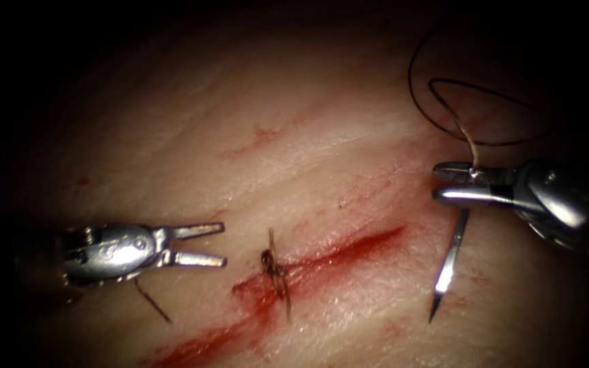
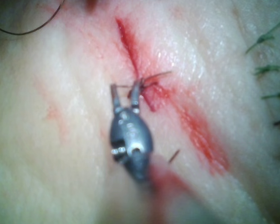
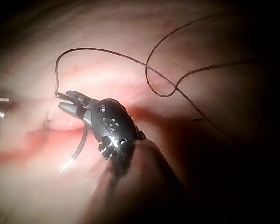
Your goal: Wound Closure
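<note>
Needle (image 1: pixel 450 262) — 1, held near its thread end by the right end effector (image 1: pixel 455 184), clenched on it at right of frame; long axis hangs downward, point low, clear of the tissue (image 1: pixel 172 123), to the right of the cut (image 1: pixel 322 262). Left end effector (image 1: pixel 202 245) — 1, lower left, released and holding nothing; the right arm is nearer the needle. Thread (image 1: pixel 444 109) — 1 strand, looping at upper right from the needle's tail. Knot (image 1: pixel 274 269) — 1, tied across the cut with short cut ends, between the 2 end effectors. Red fluid along the cut.
</note>
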Available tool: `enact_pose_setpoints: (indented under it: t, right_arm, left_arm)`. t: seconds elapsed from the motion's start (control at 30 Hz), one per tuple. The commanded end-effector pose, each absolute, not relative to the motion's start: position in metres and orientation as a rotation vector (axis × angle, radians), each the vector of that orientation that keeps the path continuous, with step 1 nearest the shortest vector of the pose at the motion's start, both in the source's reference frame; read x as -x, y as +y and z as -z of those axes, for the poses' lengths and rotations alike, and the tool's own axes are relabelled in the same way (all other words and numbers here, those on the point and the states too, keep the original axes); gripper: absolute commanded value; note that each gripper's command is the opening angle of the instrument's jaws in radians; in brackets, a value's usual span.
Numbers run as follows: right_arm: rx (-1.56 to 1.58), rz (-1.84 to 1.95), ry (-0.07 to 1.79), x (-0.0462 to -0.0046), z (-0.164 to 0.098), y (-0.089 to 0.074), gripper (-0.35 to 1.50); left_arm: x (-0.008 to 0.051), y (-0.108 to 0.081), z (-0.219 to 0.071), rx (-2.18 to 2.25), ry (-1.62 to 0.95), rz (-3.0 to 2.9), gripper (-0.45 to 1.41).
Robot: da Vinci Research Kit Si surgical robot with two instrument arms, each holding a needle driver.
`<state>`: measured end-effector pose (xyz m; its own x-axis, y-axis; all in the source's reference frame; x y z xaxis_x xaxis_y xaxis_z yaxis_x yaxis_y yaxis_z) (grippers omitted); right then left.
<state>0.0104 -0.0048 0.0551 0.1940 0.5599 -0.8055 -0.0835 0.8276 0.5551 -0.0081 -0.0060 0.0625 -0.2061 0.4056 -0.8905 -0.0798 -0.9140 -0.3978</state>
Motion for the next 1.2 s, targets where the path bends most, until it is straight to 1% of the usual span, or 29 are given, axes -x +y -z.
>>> enact_pose_setpoints:
  t: [0.03,0.4,0.7,0.8,0.93,0.97,1.07,1.2]
  right_arm:
    - [-0.440,-0.471,1.309,-0.0111,-0.0557,-0.0054,-0.35]
    - [-0.433,-0.455,1.301,-0.0114,-0.0565,-0.0069,-0.35]
    - [-0.455,-0.419,1.322,-0.0116,-0.0555,-0.0048,-0.35]
    - [-0.449,-0.298,1.338,-0.0135,-0.0544,-0.0035,-0.35]
    - [-0.473,-0.237,1.354,-0.0156,-0.0540,-0.0038,-0.35]
    - [-0.480,-0.201,1.345,-0.0170,-0.0539,-0.0037,-0.35]
    - [-0.494,-0.154,1.322,-0.0192,-0.0542,-0.0029,-0.35]
    - [-0.519,-0.124,1.320,-0.0209,-0.0545,-0.0011,-0.35]
  left_arm:
    - [0.0087,-0.0064,-0.0631,1.745,-0.386,-2.185,0.36]
    - [0.0089,-0.0066,-0.0630,1.748,-0.385,-2.181,0.36]
    - [0.0082,-0.0065,-0.0630,1.754,-0.393,-2.182,0.36]
    - [0.0078,-0.0064,-0.0635,1.761,-0.398,-2.184,0.36]
    - [0.0079,-0.0066,-0.0638,1.760,-0.393,-2.187,0.36]
    - [0.0081,-0.0066,-0.0639,1.759,-0.390,-2.187,0.36]
    - [0.0084,-0.0068,-0.0639,1.758,-0.387,-2.187,0.36]
    - [0.0084,-0.0069,-0.0638,1.757,-0.386,-2.187,0.36]
